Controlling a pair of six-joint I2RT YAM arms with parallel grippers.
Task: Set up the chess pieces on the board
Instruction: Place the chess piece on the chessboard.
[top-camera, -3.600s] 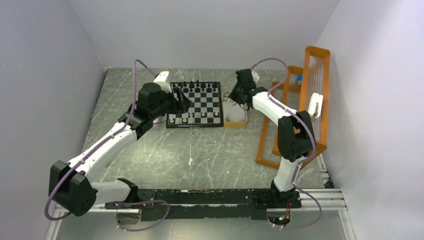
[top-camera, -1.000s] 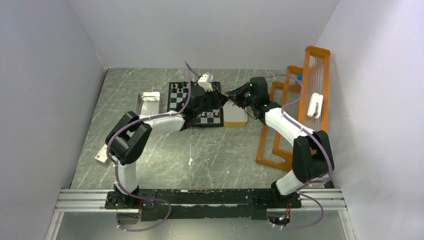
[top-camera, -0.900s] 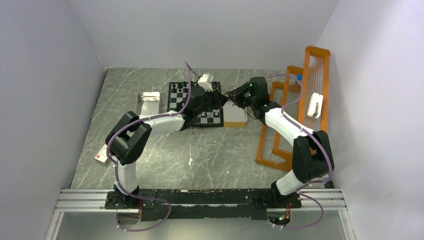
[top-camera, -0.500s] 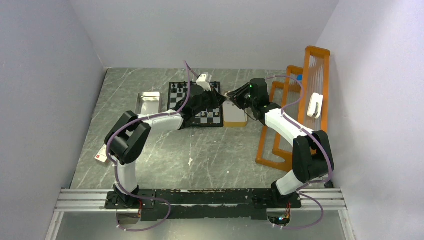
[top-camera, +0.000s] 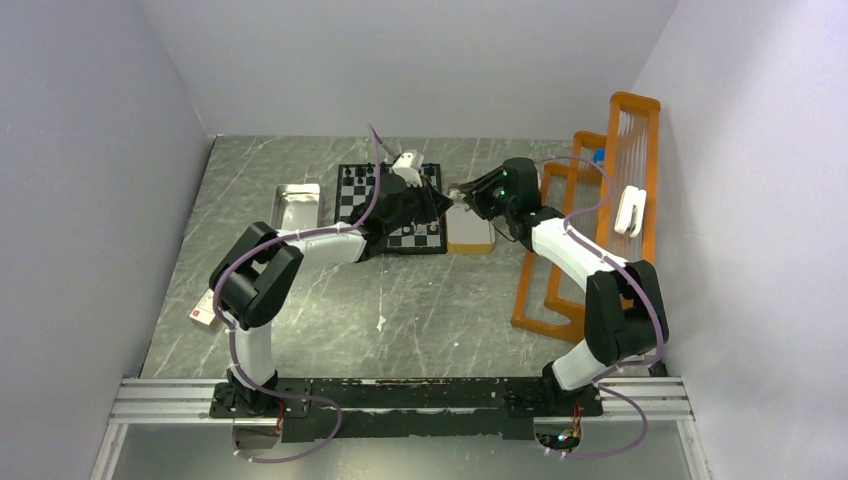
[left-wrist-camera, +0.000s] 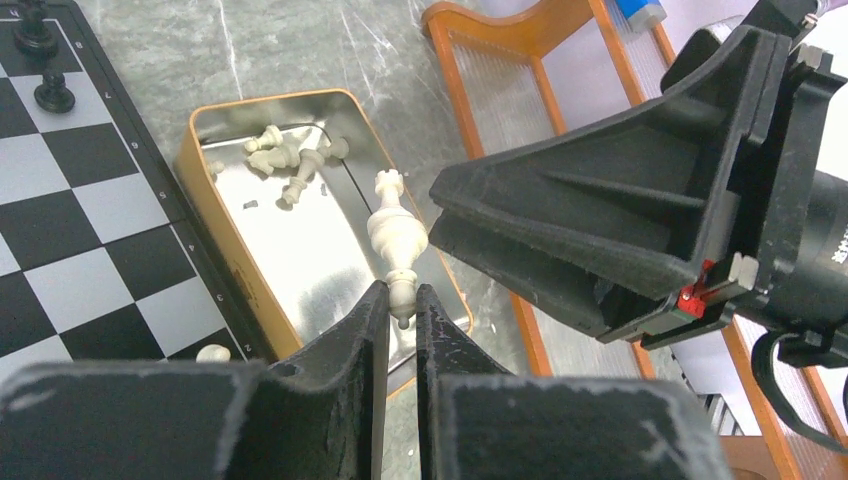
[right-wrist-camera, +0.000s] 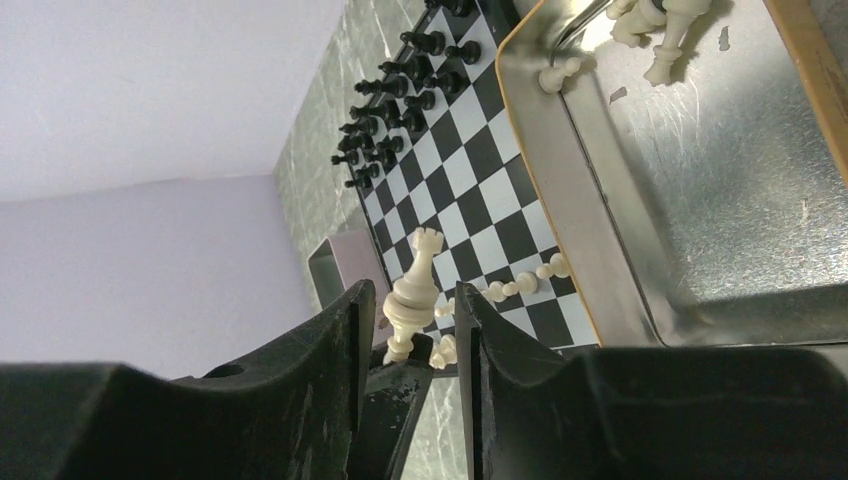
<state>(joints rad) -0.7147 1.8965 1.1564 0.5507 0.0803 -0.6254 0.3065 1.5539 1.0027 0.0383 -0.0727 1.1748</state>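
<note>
Cream tall chess piece (left-wrist-camera: 398, 235) pinched at its foot by left hand (left-wrist-camera: 400, 300), raised above tan metal tin (left-wrist-camera: 300, 250) | tin just right of black-and-white checked board (top-camera: 355, 200), toward tabletop's far edge | right hand (right-wrist-camera: 412, 295) parted, fingers just short of the piece | loose cream pieces (left-wrist-camera: 285, 158) at tin's far end

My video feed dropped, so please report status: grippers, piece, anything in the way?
Left gripper shut on cream chess piece, raised near tan tray. Right gripper open, fingers just short of same piece. No other obstruction seen.
</note>
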